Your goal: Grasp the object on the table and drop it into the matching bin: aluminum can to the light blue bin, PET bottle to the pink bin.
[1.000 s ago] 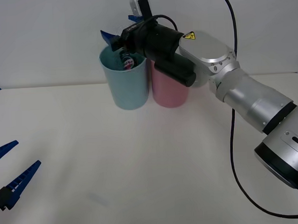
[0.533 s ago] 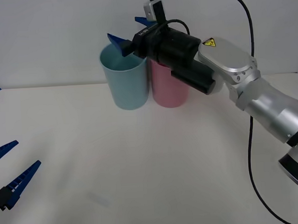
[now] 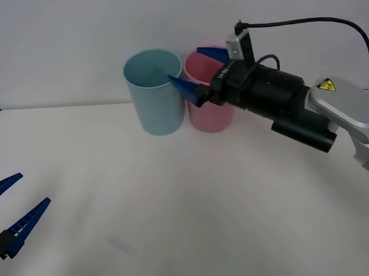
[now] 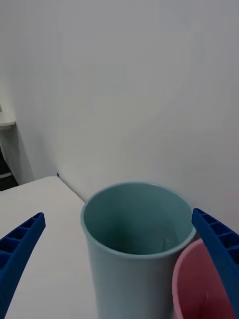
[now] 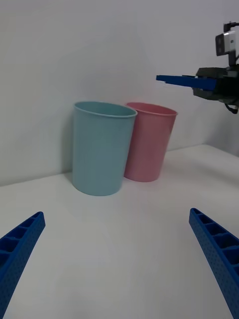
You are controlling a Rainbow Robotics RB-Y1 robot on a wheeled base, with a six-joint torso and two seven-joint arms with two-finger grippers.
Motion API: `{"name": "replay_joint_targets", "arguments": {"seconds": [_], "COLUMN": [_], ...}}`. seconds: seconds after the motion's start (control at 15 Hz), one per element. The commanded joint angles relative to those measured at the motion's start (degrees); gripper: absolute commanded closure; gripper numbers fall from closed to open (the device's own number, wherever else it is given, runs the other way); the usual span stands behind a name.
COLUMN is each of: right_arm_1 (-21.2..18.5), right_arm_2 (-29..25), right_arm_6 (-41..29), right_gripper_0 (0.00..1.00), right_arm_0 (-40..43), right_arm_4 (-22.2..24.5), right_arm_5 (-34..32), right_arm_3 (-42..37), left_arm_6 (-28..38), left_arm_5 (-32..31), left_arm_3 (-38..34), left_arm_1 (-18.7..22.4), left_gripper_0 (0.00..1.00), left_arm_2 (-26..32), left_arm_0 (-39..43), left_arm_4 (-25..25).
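With its blue ribbed fingers spread wide and nothing between them, the right gripper hangs in the air above the far part of the counter, higher than the rims of the two bins — one fingertip shows in front of the gap where the bins meet, the other over the pink bin's opening. Behind it the black wrist and silver arm run off toward the robot's right side, with a black cable looping overhead. From the right wrist camera the two fingers frame the light blue bin, and the pink bin's rim sits just beside it, the two touching or nearly so. The light blue bin stands upright on the counter to the left of the pink one, both near the back wall. What can be seen of the light blue bin's inside is plain teal wall; its bottom cannot be made out, and whether the aluminum can lies in there cannot be told. Well apart from all this, the left gripper is parked well above the near left edge of the counter — its fingers are also held wide apart with nothing in them. Its wrist camera looks across the white counter at both bins and at the right gripper poised above and beside the pink one.
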Motion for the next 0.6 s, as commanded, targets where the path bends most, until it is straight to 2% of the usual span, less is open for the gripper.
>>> {"name": "replay_joint_targets", "arguments": {"seconds": [0.07,0.27,0.6], "right_arm_1": [-6.6,-11.5,-12.3], "right_arm_2": [-2.8,-6.9,-18.1], "right_arm_6": [1.2,3.2,6.4], "right_gripper_0": [0.00,0.00,0.00], "right_arm_0": [8.4,16.2,27.6], "right_arm_4": [-1.9,-3.0,-2.2], "right_arm_5": [-1.1,-3.0,-15.2], "right_arm_3": [-9.4,-15.9,-17.2], "left_arm_6": [0.0,0.0,0.0], "left_arm_5": [0.0,0.0,0.0], "left_arm_3": [0.0,0.0,0.0], "left_arm_1": [0.0,0.0,0.0], "left_gripper_0": [0.00,0.00,0.00], "left_arm_2": [0.0,0.0,0.0], "left_arm_0": [0.0,0.0,0.0], "left_arm_4": [0.0,0.0,0.0]}}
